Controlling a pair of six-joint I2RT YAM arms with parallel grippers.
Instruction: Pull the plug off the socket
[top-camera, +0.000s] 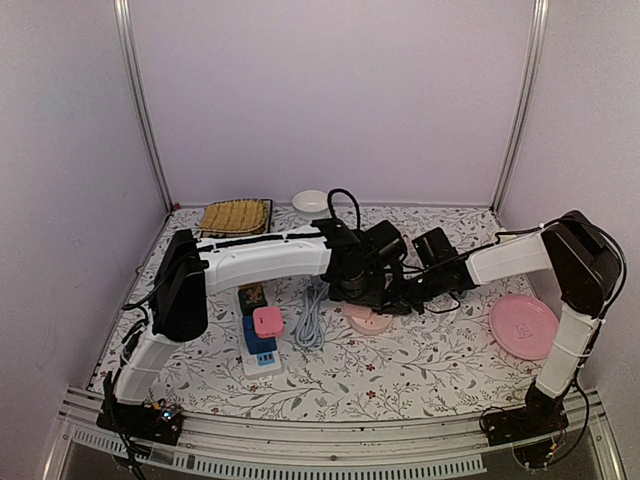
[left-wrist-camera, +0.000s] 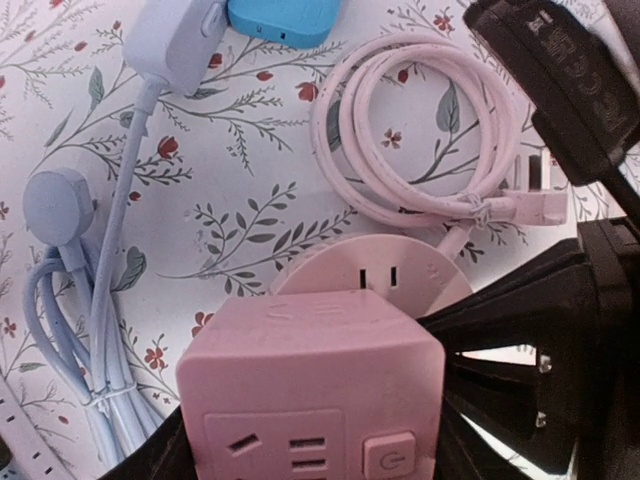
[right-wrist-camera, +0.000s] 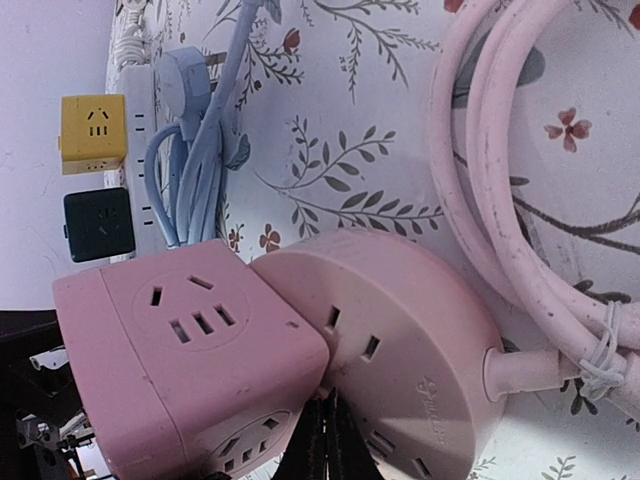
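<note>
The plug (right-wrist-camera: 190, 350) is a pale pink cube with rounded corners, slot sets on its faces and a power button on one side. It sits tilted, touching the edge of the socket (right-wrist-camera: 400, 350), a flat pink disc whose own slots lie uncovered and whose pink cable (right-wrist-camera: 500, 150) coils just beyond it. The left gripper (left-wrist-camera: 310, 450) clamps the cube from either side, while the right gripper (right-wrist-camera: 325, 440) has its jaws drawn to a slit at the socket's near rim; whether they pinch that rim cannot be told.
</note>
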